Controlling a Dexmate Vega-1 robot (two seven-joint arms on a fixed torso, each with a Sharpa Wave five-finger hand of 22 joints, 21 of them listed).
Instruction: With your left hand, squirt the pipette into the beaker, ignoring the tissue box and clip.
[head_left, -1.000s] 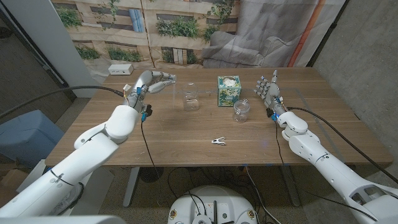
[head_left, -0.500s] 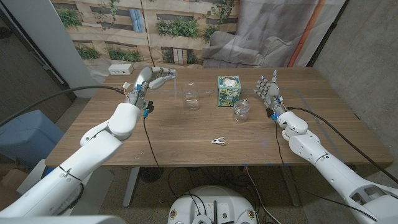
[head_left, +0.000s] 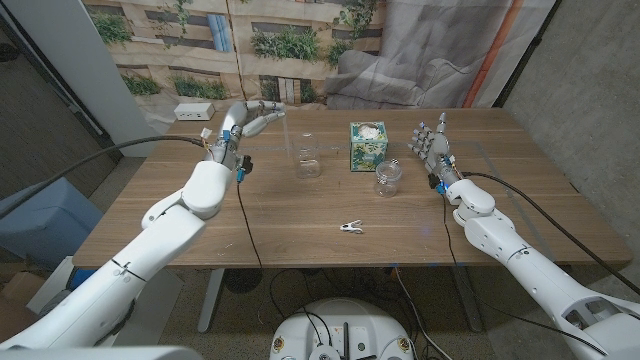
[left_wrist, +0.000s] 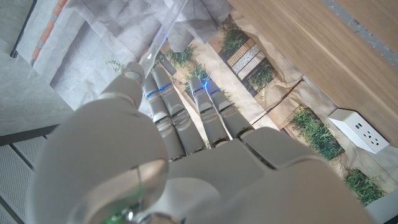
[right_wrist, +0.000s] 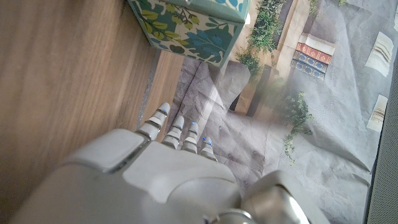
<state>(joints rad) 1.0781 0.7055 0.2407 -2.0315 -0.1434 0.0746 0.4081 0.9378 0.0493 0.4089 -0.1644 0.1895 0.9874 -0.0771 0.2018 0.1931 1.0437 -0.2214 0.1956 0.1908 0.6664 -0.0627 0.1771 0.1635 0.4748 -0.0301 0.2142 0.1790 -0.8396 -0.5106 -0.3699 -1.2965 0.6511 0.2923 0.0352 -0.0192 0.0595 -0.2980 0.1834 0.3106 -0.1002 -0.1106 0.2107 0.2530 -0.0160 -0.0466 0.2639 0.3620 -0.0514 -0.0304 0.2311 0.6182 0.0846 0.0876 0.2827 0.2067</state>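
- While the left hand (head_left: 250, 122) pinches the pipette (head_left: 283, 128) in its fingers (left_wrist: 166, 112), raised left of the beaker (head_left: 307, 158) on the counter (head_left: 300, 215), carrying is in hand.
- Next: bring the tip over the beaker's mouth, then squeeze.
- Right hand (head_left: 432, 145) waits upright, fingers apart, holding nothing.

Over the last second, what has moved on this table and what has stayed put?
The left hand, holding the pipette, has lifted and moved farther from the robot, closing on the beaker without being over it yet. The right hand, tissue box, jar and clip have not moved.
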